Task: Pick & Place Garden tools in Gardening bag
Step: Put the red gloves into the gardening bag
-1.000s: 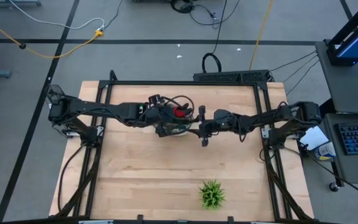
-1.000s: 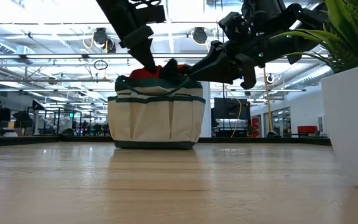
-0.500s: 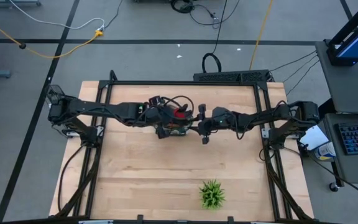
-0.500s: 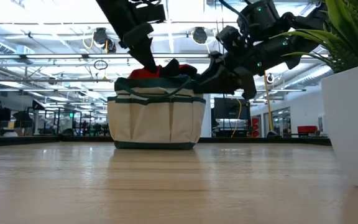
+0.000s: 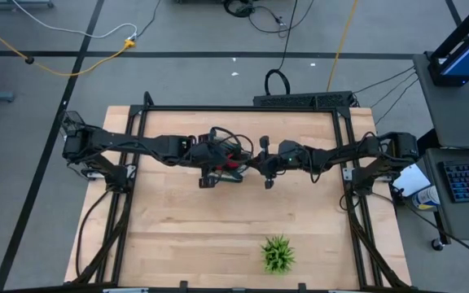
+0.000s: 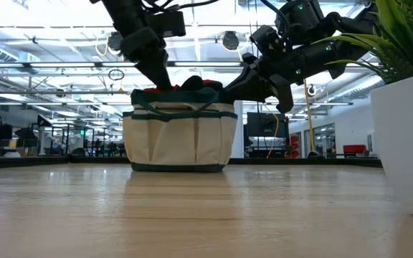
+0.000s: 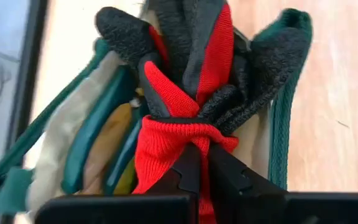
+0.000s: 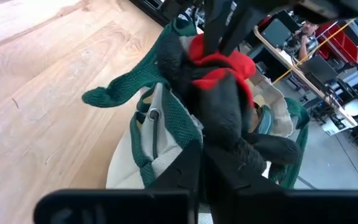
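Glove point(image 7: 179, 118): pinched at 6 o'clock by left end effector point(image 7: 201, 163); bag's rim pinched at 3 o'clock by right end effector point(image 8: 202, 163)
Bag point(image 6: 179, 136): glove half in
Counter point(image 5: 210, 228): no tools visible outside

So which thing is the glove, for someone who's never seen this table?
Find the cream bag with green trim at the back of the table, where both arms meet. The glove sticks out of its top, pinched by the left gripper: the only red-and-black thing there.
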